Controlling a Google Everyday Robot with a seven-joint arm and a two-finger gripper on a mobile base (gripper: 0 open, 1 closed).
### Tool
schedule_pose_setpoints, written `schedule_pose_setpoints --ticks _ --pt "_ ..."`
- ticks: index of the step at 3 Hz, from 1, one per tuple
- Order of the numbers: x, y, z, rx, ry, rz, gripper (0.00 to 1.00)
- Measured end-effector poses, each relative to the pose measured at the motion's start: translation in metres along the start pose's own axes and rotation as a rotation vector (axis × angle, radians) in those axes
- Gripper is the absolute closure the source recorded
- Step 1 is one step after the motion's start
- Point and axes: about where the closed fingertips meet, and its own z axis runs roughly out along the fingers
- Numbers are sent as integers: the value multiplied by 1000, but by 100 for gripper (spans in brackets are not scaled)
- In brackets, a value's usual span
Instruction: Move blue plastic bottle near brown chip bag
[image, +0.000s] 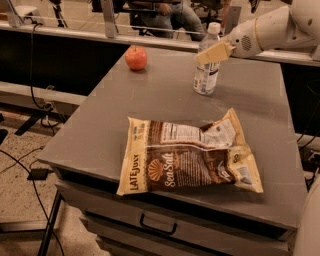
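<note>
Gripper (203, 56) at top of bottle (206, 75), far right on table (95, 130); can't tell if clamped or loose. Risk: weak hold that high tips bottle, or drops it before chip bag (190, 157), near-centre.

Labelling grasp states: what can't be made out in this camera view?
Camera view:
- Cream gripper lies across small clear plastic bottle, hiding its shoulder; grasp unclear.
- White robot arm: cut by right edge.
- Large crinkled brown chip bag: nutrition print blurred.
- Grey table: front-right corner behind pale blurred shape.
</note>
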Motion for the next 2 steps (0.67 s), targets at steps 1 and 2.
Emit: schedule_pose_setpoints --ticks 1,2 --pt "-2 17 -9 -61 -2 -8 81" --pt "-17 58 -33 -150 -49 -70 100"
